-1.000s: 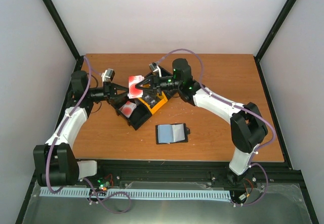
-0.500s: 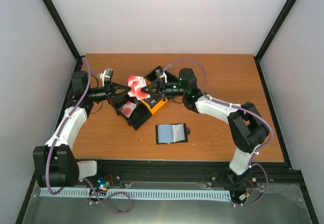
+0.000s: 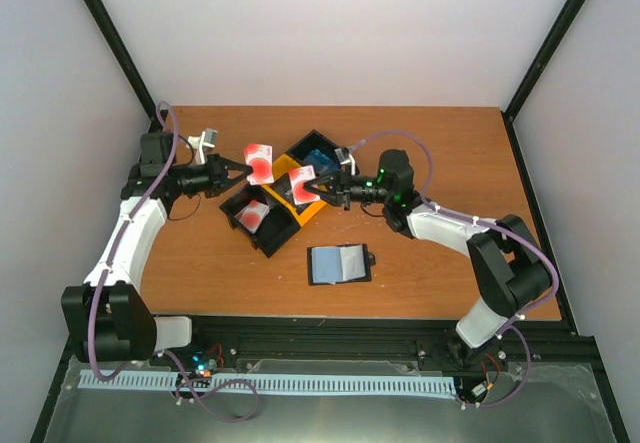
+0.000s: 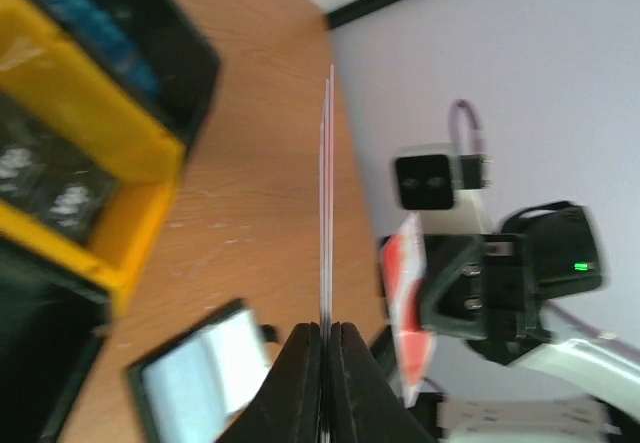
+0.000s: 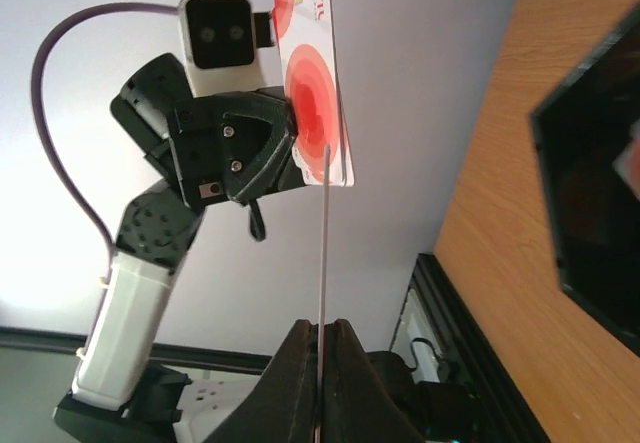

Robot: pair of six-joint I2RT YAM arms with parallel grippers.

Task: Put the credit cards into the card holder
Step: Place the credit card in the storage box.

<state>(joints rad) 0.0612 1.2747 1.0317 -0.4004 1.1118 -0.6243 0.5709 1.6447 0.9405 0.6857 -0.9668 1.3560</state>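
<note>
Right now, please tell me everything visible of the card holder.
The card holder lies open flat on the table, on the near side of the black-and-yellow tray, not touching it. Its rim is black; pale grey-blue inner pockets face up, a fold between them. A black tab sticks out on its right side. No card shows inside; only the table touches it.

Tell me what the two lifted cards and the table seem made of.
The left card and right card: likely thin rigid plastic, glossy red-and-white print, hairline-straight seen edge-on. Table: wood or wood-look laminate, brown grain, low sheen.
</note>
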